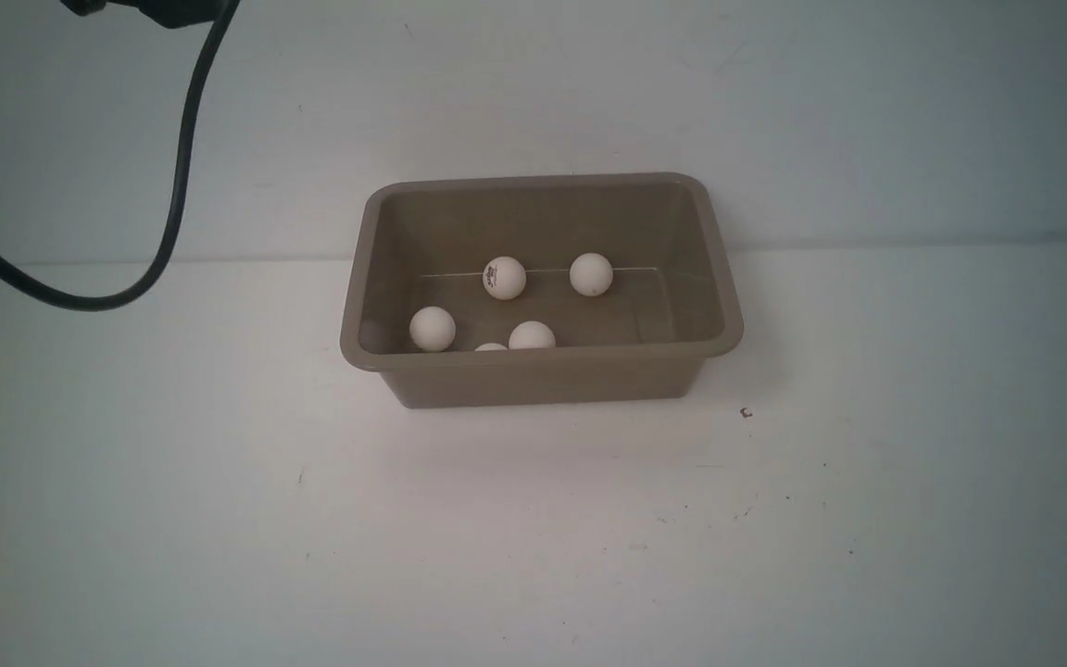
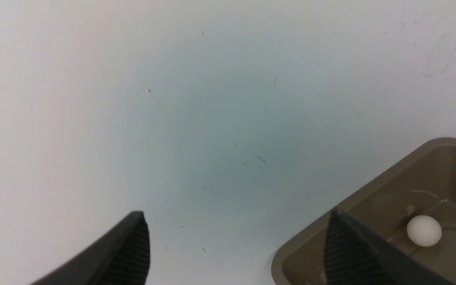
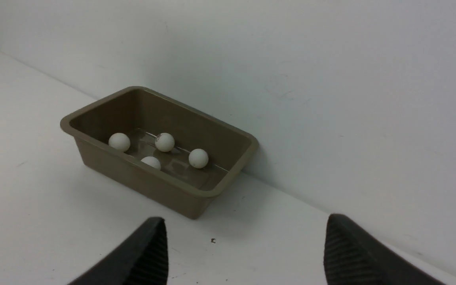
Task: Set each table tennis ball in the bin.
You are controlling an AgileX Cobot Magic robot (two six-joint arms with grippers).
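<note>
The taupe bin (image 1: pixel 589 355) stands at mid-table against the back wall. Five white table tennis balls lie inside it: one with a dark logo (image 1: pixel 505 278), one to its right (image 1: pixel 591 274), one at the near left (image 1: pixel 432 328), one at the near middle (image 1: pixel 532 335), and one mostly hidden behind the near rim (image 1: pixel 491 346). My left gripper (image 2: pixel 238 221) is open and empty high above the table, its camera showing a corner of the bin (image 2: pixel 386 177), where one ball (image 2: pixel 424 230) shows. My right gripper (image 3: pixel 246 223) is open and empty, set back from the bin (image 3: pixel 196 114).
A black cable (image 1: pixel 177 185) hangs from the left arm at the top left of the front view. The white wall (image 1: pixel 774 111) rises right behind the bin. A small dark mark (image 1: pixel 746 413) sits on the white table (image 1: pixel 533 537) by the bin's near right corner.
</note>
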